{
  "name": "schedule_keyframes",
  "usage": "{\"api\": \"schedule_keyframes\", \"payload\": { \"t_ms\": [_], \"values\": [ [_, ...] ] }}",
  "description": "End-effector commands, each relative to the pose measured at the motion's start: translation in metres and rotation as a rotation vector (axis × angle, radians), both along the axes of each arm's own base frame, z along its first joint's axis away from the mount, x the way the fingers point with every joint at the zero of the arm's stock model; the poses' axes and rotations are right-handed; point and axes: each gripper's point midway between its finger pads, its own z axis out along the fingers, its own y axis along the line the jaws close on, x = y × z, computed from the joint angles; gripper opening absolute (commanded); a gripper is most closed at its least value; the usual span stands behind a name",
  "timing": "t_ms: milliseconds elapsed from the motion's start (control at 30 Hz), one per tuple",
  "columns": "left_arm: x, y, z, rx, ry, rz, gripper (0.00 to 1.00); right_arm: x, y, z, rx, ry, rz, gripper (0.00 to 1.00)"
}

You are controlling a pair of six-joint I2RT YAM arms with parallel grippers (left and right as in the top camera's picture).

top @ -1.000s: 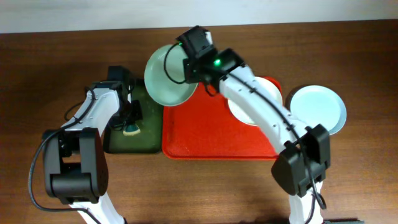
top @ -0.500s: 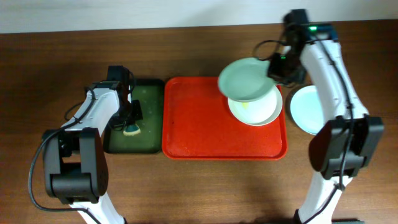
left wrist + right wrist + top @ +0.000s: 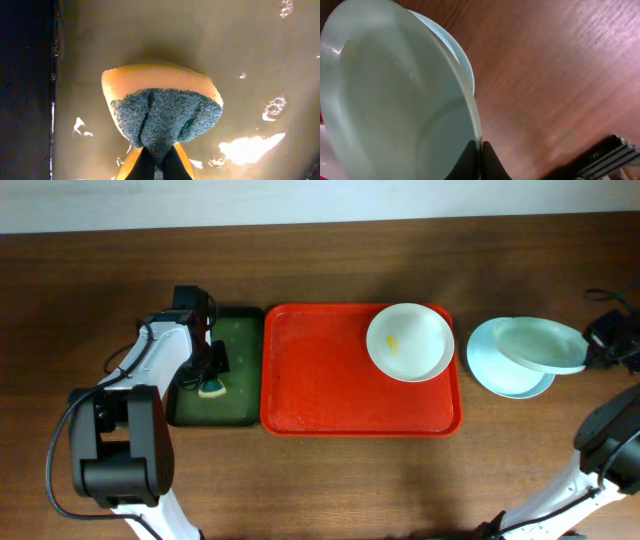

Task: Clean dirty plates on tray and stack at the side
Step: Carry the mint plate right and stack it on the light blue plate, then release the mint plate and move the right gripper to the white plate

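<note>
The right gripper (image 3: 481,154) is pinched tight on the rim of the pale green plate (image 3: 541,344). The plate hangs tilted over the pale blue plate (image 3: 488,366), which sits on the table right of the red tray (image 3: 320,385). Whether the two plates touch is hard to tell, and from overhead that arm is mostly cut off at the frame edge. The cream plate (image 3: 408,342), with a yellow smear at centre, lies in the tray's far right corner. The left gripper (image 3: 159,161) clamps a sponge (image 3: 162,107) over the dark green tray (image 3: 240,365), its fingers barely in view.
</note>
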Motion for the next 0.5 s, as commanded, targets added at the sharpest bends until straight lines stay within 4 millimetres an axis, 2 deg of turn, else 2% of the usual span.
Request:
{"api": "schedule_keyframes", "payload": {
  "t_ms": [0, 67, 267, 400, 433, 467],
  "values": [
    [0.0, -0.003, -0.002, -0.032, 0.004, 0.016, 0.0, -0.001, 0.008, 0.001, 0.003, 0.008, 0.022, 0.04],
    [0.0, -0.003, -0.002, -0.032, 0.004, 0.016, 0.0, -0.002, 0.015, -0.006, 0.002, 0.036, 0.044, 0.04],
    [0.0, -0.003, -0.002, -0.032, 0.004, 0.016, 0.0, -0.002, 0.027, -0.047, -0.033, 0.097, 0.105, 0.05],
    [0.0, -0.003, -0.002, -0.032, 0.004, 0.016, 0.0, 0.001, 0.035, -0.053, -0.031, 0.096, 0.154, 0.29],
    [0.0, -0.003, -0.002, -0.032, 0.004, 0.016, 0.0, 0.002, 0.037, -0.053, -0.031, 0.096, 0.163, 0.37],
    [0.0, -0.003, -0.002, -0.032, 0.004, 0.016, 0.0, 0.003, 0.039, -0.053, -0.031, 0.097, 0.169, 0.51]
  ]
}}
